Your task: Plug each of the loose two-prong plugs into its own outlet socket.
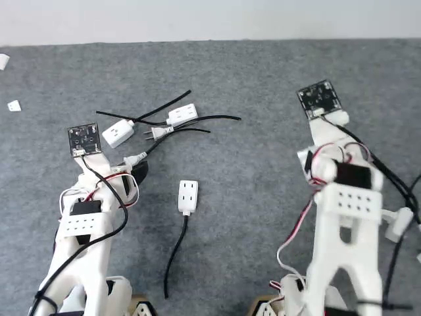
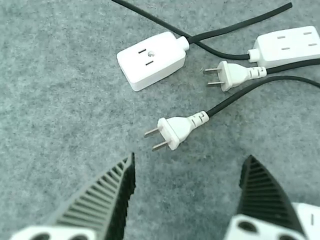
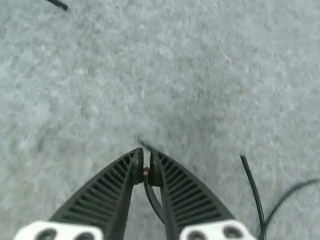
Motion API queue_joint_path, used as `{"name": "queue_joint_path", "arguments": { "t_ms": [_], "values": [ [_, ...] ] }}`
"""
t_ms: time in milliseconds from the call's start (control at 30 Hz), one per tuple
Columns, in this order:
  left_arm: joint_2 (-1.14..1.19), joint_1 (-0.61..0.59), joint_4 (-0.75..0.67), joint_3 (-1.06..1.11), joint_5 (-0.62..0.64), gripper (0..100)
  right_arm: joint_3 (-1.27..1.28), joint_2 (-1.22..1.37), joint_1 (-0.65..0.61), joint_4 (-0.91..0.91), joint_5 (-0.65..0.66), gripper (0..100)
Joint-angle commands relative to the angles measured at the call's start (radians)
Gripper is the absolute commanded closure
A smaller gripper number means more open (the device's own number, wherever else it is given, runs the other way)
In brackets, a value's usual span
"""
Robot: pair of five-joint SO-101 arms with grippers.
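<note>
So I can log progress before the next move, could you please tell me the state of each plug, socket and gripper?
Left gripper: open, holding nothing.
Right gripper: shut.
Nearer plug: unplugged, lying loose.
Farther plug: unplugged, lying loose.
Single socket: empty.
Socket strip by the plugs: visible slots empty.
Lone socket strip: visible slots empty.

A grey, fuzzy felt mat (image 1: pixel 263 171) covers the table up to a plain pale wall (image 1: pixel 210 20) along its far edge, and near its far left side lie a small white square scrap (image 1: pixel 14 105) and a second white scrap (image 1: pixel 2 61).
</note>
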Motion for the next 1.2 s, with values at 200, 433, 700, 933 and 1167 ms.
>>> {"name": "queue_joint_path", "arguments": {
  "t_ms": [200, 433, 700, 933, 1167],
  "values": [
    [-0.011, 0.000, -0.023, -0.016, -0.009, 68, -0.101, 0.223, -0.059, -0.104, -0.015, 99.0],
    [-0.011, 0.000, -0.023, -0.016, -0.009, 68, -0.164, 0.420, -0.061, -0.094, 0.006, 84.2],
    [-0.011, 0.000, -0.025, -0.016, -0.009, 68, -0.173, 0.292, -0.111, 0.013, 0.044, 80.1],
    [-0.011, -0.002, -0.025, -0.016, -0.009, 68, -0.149, 0.041, 0.027, 0.300, 0.110, 85.8],
    [-0.011, -0.002, -0.025, -0.016, -0.009, 68, -0.018, 0.010, 0.234, 0.398, 0.436, 86.2]
  ]
}}
